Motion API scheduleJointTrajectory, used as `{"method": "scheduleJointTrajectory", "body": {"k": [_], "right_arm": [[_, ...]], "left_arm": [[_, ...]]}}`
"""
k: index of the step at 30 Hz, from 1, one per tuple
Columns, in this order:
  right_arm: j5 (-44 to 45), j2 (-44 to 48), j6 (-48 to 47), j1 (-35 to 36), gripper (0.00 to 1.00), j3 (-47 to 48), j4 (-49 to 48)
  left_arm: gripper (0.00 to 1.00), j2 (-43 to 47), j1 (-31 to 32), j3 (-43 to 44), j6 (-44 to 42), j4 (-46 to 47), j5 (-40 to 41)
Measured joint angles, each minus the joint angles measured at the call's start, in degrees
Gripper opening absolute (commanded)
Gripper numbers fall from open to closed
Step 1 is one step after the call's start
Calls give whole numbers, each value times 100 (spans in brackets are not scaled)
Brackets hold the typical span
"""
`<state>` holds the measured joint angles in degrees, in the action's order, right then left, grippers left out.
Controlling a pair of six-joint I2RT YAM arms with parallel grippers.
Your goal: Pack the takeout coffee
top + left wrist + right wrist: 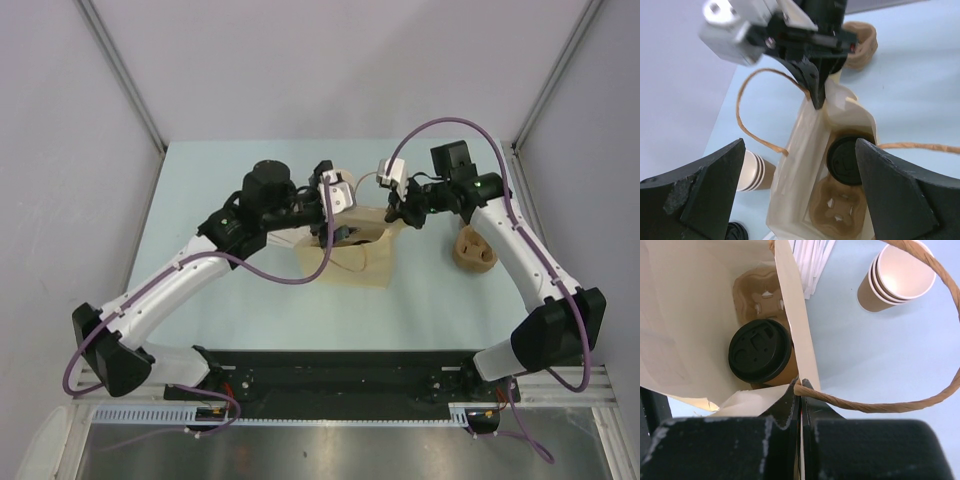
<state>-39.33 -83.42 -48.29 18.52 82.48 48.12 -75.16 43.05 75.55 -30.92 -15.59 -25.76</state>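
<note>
Though the takeout coffee (760,351) already stands inside the paper bag (685,315), handling notes apply should it need reseating. Kraft cup, thin wall — likely to dent under a hard pinch, and top-heavy if filled. Its black lid (844,157) is smooth plastic, press-fitted by the look of it. I judge it a poor hold, apt to slip or pop off. Best purchase is around the paper wall just under the rim, cup kept upright. From above, only the lid and a sliver of brown wall show, so the bag's sides would crowd any reach.

Bag contents: a moulded pulp cup carrier (759,292) at the bottom, one well showing empty, with the coffee upright at the carrier's other end. Whether it sits fully down in a well, cannot tell.

Right gripper (800,390): jaws closed on the bag's rim, right where the twine handle (875,407) attaches, which seems to keep the mouth wide. Left gripper (800,150): fingers spread wide, holding nothing, poised over the bag mouth.

Outside the bag, on the table (200,200): a stack of lidless cups (890,285) just beside it, and a second carrier (475,250) well off on the right-arm side.
</note>
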Motion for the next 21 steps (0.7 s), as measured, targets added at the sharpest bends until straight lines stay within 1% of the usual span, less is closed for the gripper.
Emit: {"method": "scheduleJointTrajectory", "body": {"k": [2, 5, 6, 8, 9, 10, 12, 14, 15, 21], "right_arm": [[0, -50, 13, 0, 1, 57, 13], [0, -101, 26, 0, 6, 107, 26], [0, -114, 28, 0, 12, 127, 35], [-2, -133, 61, 0, 17, 168, 39], [0, -140, 72, 0, 25, 179, 50], [2, -142, 92, 0, 29, 188, 59], [7, -155, 138, 0, 40, 232, 98], [11, -197, 216, 7, 45, 363, 140], [9, -214, 271, 11, 50, 426, 136], [31, -398, 514, 39, 64, 1012, 157]], "left_arm": [[97, -11, -9, 181, 166, 59, 4], [99, -31, -28, 540, 420, 144, 17], [100, -31, -44, 673, 520, 166, 37], [100, -31, -98, 883, 741, 258, 90], [100, -31, -153, 973, 861, 295, 116], [99, -31, -210, 1032, 964, 308, 136], [99, -44, -457, 1189, 1193, 262, 170], [100, -59, -761, 1266, 1364, 197, 201], [99, -59, -883, 1268, 1427, 149, 208], [100, -214, -1956, 1239, 1757, -404, 125]]}}
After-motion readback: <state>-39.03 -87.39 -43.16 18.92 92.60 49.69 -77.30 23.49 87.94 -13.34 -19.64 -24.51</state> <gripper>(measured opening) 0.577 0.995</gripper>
